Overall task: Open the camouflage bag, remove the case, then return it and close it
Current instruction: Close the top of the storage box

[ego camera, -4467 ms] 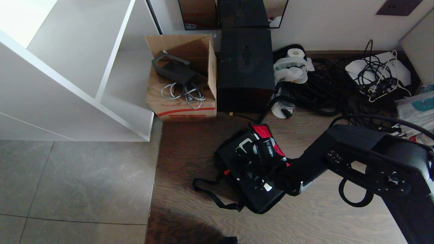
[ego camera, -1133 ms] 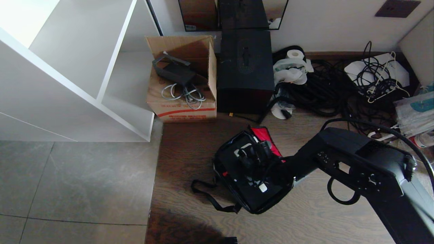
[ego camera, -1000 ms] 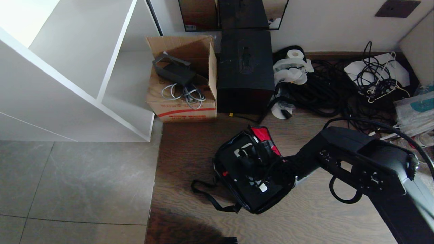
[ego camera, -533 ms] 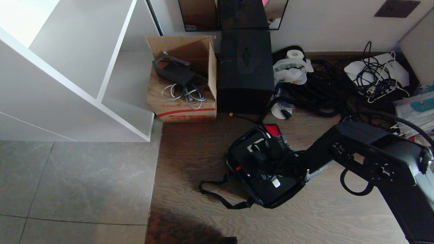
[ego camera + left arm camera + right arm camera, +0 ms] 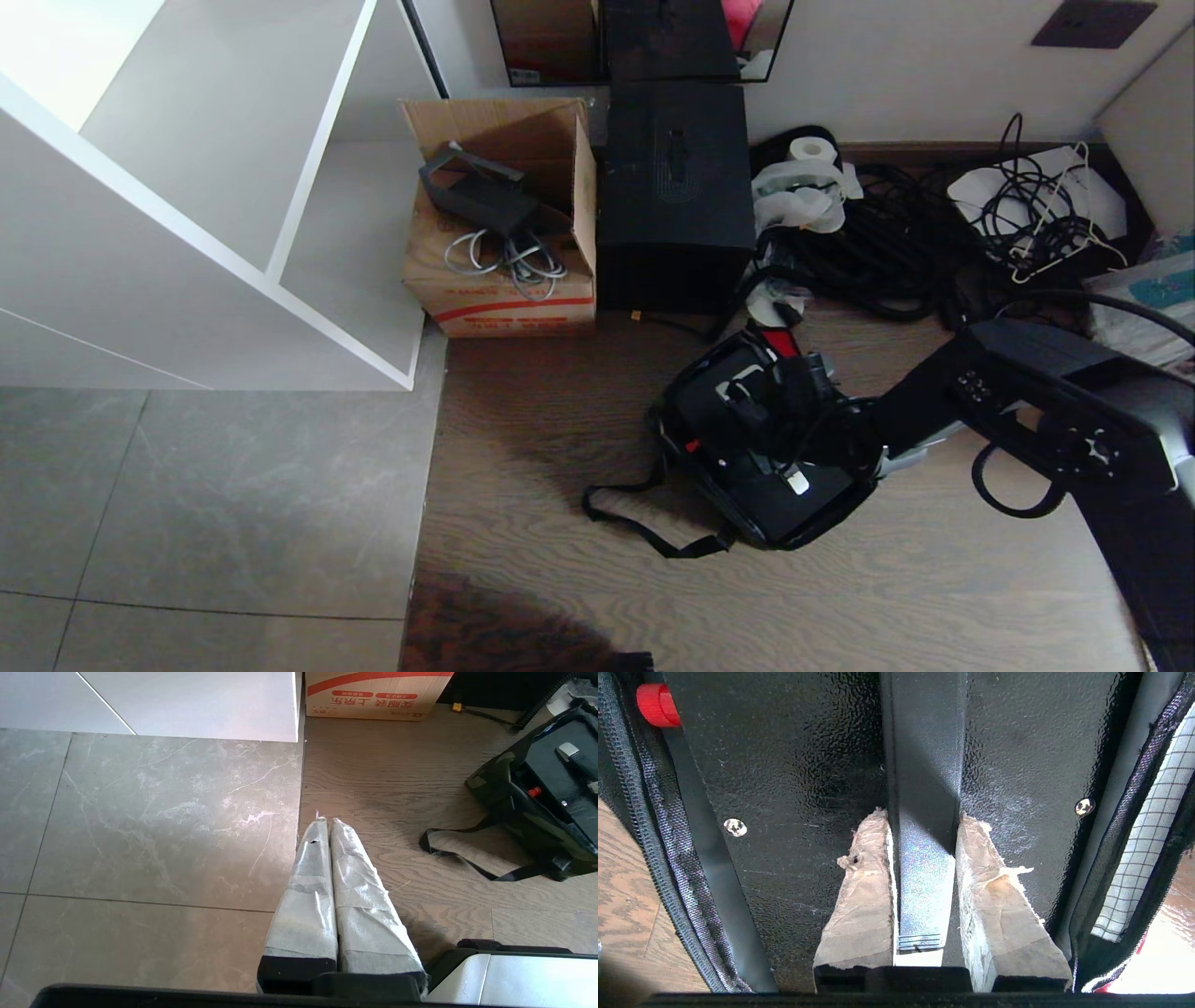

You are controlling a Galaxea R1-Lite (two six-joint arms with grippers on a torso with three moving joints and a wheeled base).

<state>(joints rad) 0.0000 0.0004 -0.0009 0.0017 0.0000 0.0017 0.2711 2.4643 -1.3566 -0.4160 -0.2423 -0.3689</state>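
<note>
Black pebbled case (image 5: 794, 765) fills the right wrist view, lying inside the camouflage bag (image 5: 504, 784) on the wooden floor (image 5: 560, 439). That view shows the right gripper (image 5: 924, 877), its taped fingers (image 5: 859, 886) clamped on the case's strap handle (image 5: 922, 788). Head view hides the grip behind the arm. Left gripper (image 5: 329, 826) hangs over the floor, fingers pressed together, well apart from the bag.

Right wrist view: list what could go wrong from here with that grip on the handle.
1. The right gripper pinches only the strap handle of the case, so the case may swing or tilt if lifted.
2. The case sits snugly inside the camouflage bag; the bag may drag along instead of releasing it.
3. The bag's black strap lies loose on the floor and could snag.
The left gripper hangs apart, so nothing steadies the bag.
</note>
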